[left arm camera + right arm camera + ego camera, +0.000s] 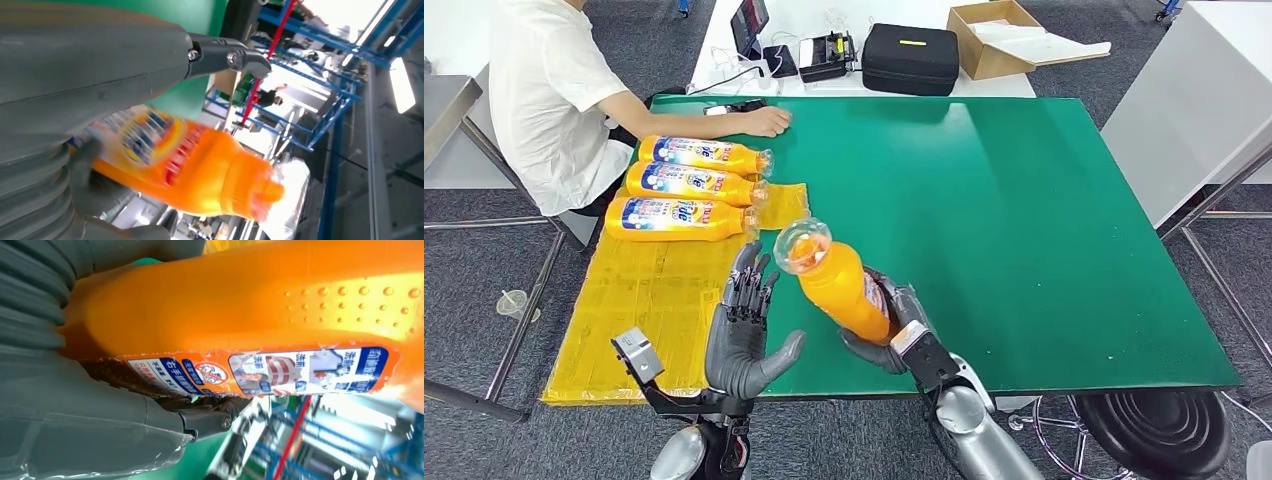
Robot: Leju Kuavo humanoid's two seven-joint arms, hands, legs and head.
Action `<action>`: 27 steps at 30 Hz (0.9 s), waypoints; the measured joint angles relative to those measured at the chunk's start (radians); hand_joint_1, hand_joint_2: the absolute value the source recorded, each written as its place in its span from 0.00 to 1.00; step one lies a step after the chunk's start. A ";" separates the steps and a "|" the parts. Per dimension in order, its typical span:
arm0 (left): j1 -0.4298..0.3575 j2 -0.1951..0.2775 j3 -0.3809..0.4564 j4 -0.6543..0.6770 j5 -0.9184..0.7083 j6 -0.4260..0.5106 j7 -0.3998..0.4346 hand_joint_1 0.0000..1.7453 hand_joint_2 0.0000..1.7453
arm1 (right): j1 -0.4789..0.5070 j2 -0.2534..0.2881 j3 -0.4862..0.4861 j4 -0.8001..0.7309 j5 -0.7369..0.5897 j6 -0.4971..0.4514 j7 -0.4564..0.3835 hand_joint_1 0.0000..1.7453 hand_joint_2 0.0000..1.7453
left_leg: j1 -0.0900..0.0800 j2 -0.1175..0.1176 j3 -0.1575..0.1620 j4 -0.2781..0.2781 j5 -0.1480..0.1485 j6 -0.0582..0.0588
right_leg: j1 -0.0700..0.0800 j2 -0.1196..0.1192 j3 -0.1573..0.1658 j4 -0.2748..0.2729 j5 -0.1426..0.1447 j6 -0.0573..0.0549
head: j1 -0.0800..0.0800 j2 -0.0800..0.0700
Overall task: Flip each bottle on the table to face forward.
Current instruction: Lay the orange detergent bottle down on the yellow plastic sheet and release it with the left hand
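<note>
Right hand (894, 335) grips orange bottle (844, 285) by its base; left hand (742, 335) open alongside.
Risk: low grip, tilted bottle may slip onto desk (1024, 220).

My right arm comes in from the near right, and my right robot hand (902, 330) grips an orange bottle (844, 285) by its lower body, thumb on the near side and fingers wrapped round the far side, holding it tilted with the neck toward the far left. My left robot hand (744, 335) hovers just left of it, palm turned right, fingers straight and apart, holding nothing.
</note>
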 joint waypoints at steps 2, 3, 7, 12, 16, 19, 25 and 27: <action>-0.006 0.000 -0.008 -0.004 0.005 -0.001 0.002 0.00 1.00 | -0.002 0.007 0.014 0.019 0.000 0.003 -0.001 1.00 1.00 | 0.000 0.000 0.000 0.000 0.000 0.000 | 0.000 0.000 0.000 0.000 0.000 0.000 | 0.000 0.000; -0.008 0.000 -0.011 -0.006 0.005 -0.001 0.002 0.00 1.00 | -0.002 0.010 0.019 0.026 0.000 0.003 -0.002 1.00 1.00 | 0.000 0.000 0.000 0.000 0.000 0.000 | 0.000 0.000 0.000 0.000 0.000 0.000 | 0.000 0.000; -0.011 0.000 -0.015 -0.008 0.006 -0.001 0.003 0.00 1.00 | -0.004 0.015 0.029 0.045 0.000 0.003 -0.004 1.00 1.00 | 0.000 0.000 0.000 0.000 0.000 0.000 | 0.000 0.000 0.000 0.000 0.000 0.000 | 0.000 0.000; -0.015 0.001 -0.022 -0.008 -0.009 0.010 0.007 0.00 1.00 | -0.013 0.016 0.044 0.063 0.005 0.029 -0.002 0.98 1.00 | 0.000 0.000 0.000 0.000 0.000 0.000 | 0.000 0.000 0.000 0.000 0.000 0.000 | 0.000 0.000; -0.032 0.001 -0.036 0.009 -0.004 0.009 0.024 0.00 1.00 | -0.041 0.012 0.086 0.083 0.029 0.058 0.008 0.99 1.00 | 0.000 0.000 0.000 0.000 0.000 0.000 | 0.000 0.000 0.000 0.000 0.000 0.000 | 0.000 0.000; -0.046 0.001 -0.039 0.030 0.009 0.014 0.047 0.00 1.00 | -0.064 0.007 0.116 0.095 0.032 0.066 0.030 0.98 1.00 | 0.000 0.000 0.000 0.000 0.000 0.000 | 0.000 0.000 0.000 0.000 0.000 0.000 | 0.000 0.000; -0.063 0.000 -0.046 0.078 -0.014 0.066 0.086 0.00 1.00 | -0.099 -0.007 0.151 0.104 0.027 0.071 0.059 0.98 1.00 | 0.000 0.000 0.000 0.000 0.000 0.000 | 0.000 0.000 0.000 0.000 0.000 0.000 | 0.000 0.000; -0.069 0.000 -0.048 0.090 -0.018 0.072 0.088 0.00 1.00 | -0.105 -0.011 0.159 0.105 0.025 0.071 0.061 0.98 1.00 | 0.000 0.000 0.000 0.000 0.000 0.000 | 0.000 0.000 0.000 0.000 0.000 0.000 | 0.000 0.000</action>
